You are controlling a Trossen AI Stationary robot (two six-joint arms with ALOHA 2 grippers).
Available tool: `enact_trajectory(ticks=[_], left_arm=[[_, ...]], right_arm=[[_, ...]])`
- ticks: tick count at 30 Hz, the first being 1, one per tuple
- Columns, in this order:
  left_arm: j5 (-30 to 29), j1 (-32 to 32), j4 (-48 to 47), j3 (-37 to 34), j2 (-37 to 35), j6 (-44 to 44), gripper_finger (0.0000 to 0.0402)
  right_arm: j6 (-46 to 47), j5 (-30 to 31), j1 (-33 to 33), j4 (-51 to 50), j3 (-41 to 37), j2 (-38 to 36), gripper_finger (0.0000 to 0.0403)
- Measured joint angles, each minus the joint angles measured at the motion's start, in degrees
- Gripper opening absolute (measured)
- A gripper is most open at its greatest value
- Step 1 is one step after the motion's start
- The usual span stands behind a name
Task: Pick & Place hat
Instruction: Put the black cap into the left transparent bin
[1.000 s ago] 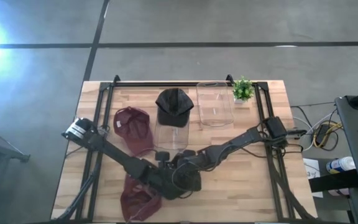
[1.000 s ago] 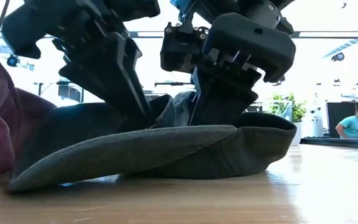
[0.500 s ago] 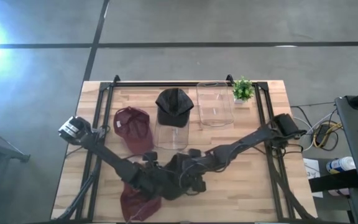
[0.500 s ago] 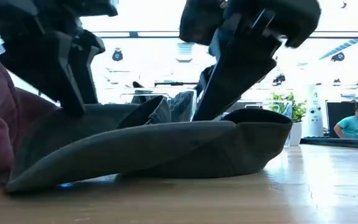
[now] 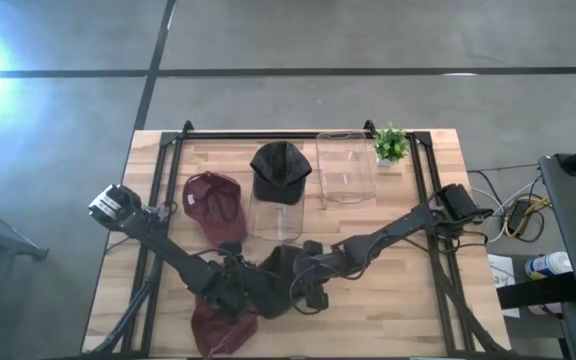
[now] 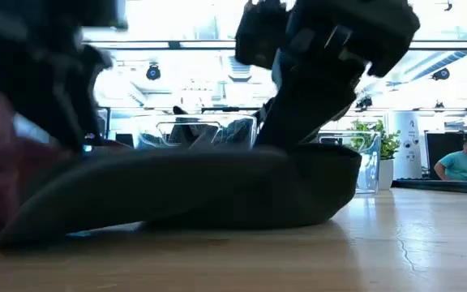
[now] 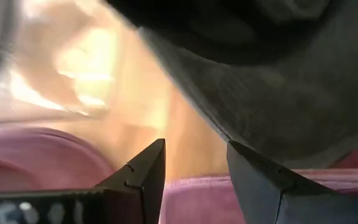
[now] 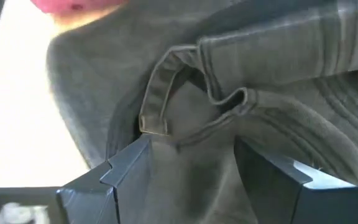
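A: From overhead we see the dark grey fabric cap (image 5: 273,290) lying near the front edge of the light wooden table (image 5: 398,300), with the left gripper (image 5: 230,290) at its one side and the right gripper (image 5: 308,288) at its other. What do we get up close?

B: In our right wrist view the right gripper's fingers (image 8: 129,168) stand partly open over the cap's strap and folded back; they close on nothing. In our left wrist view the left gripper's fingers (image 7: 148,171) are also spread and empty, beside the cap's brim, above a maroon cap (image 7: 36,155).

A: The low view shows the grey cap resting flat on the table.

B: Farther back, overhead, we see a second maroon cap (image 5: 214,203), a black cap (image 5: 280,168) on a clear container (image 5: 276,218), another clear container (image 5: 345,168) and a small green plant (image 5: 391,144).
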Motion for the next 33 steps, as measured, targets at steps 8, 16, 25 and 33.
enact_trajectory(ticks=[8,16,25,33], left_arm=[[3.5,0.1,24.3,-7.0,0.3,1.9,0.0167],[3.4,0.1,27.3,-6.5,0.3,4.1,0.0167],[-4.6,4.2,32.9,2.3,-1.7,8.8,0.0167],[4.8,14.2,50.2,1.8,3.6,10.9,0.0167]], right_arm=[[7.2,-5.0,0.8,-4.4,-0.6,1.5,0.0224],[12.3,-4.1,2.7,-8.8,-2.0,-1.3,0.0224],[13.3,1.8,4.8,-9.2,-4.9,-5.6,0.0224],[14.8,7.7,9.2,-9.2,-5.6,-8.0,0.0224]])
